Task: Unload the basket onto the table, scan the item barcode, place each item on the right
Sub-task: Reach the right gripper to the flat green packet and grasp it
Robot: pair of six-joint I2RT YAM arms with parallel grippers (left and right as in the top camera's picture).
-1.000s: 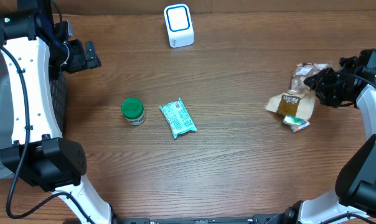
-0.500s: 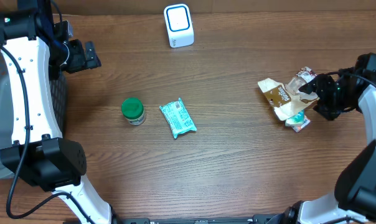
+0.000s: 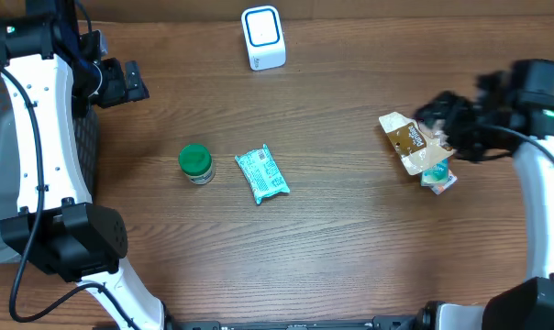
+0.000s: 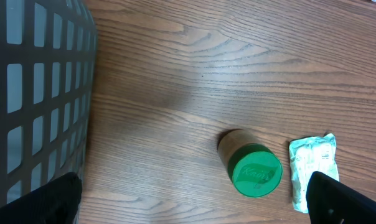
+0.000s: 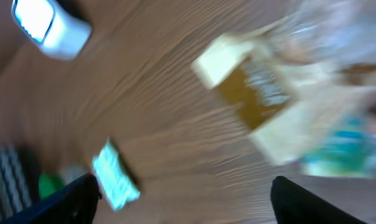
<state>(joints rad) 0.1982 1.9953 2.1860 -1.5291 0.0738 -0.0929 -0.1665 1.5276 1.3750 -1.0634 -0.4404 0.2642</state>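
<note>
- Green-lidded jar stands on the wooden counter, left of centre.
- Teal packet lies flat just right of the jar.
- Dark mesh basket sits at the left edge.

Scanner at the far edge — jar just left of packet, pouches well right

Mock checkout bench, barcode scanner, mesh basket, packaged groceries
</note>
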